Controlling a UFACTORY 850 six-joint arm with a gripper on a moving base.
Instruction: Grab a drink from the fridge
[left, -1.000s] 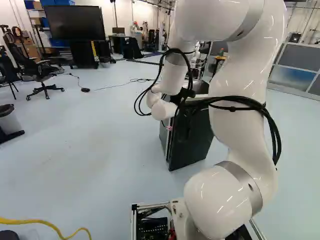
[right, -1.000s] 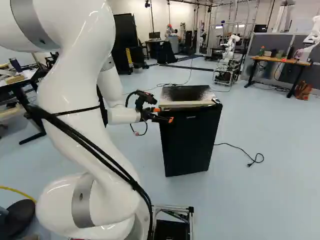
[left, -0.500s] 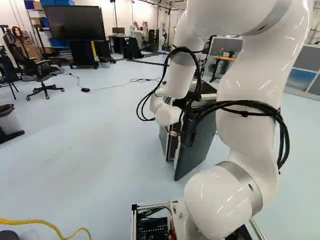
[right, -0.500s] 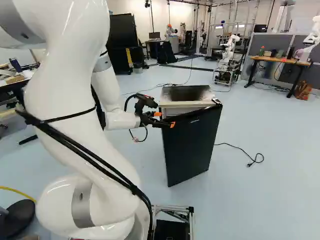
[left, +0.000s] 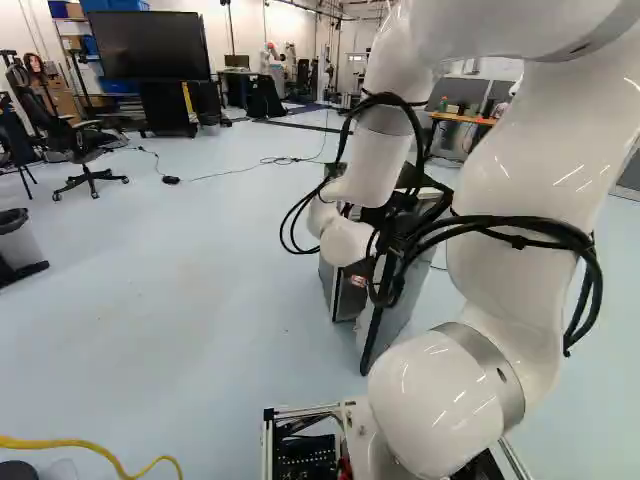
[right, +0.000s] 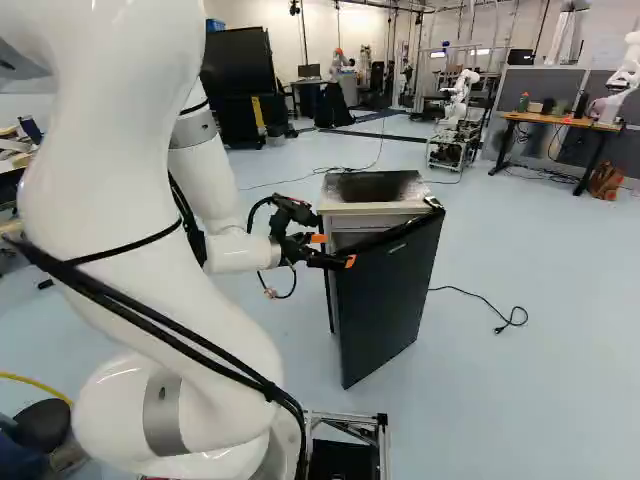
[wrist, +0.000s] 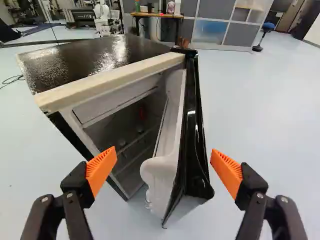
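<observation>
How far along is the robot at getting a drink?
Done: the fridge door stands partly open, its inside showing. In hand: seemingly widening that gap; the open gripper straddles the door's edge. Left, with no drink held: probably reaching in, gripping one and taking it out.

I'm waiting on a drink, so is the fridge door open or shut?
Open: the door stands swung out from the fridge, with its pale inner side showing and its edge between the spread fingers.
</observation>
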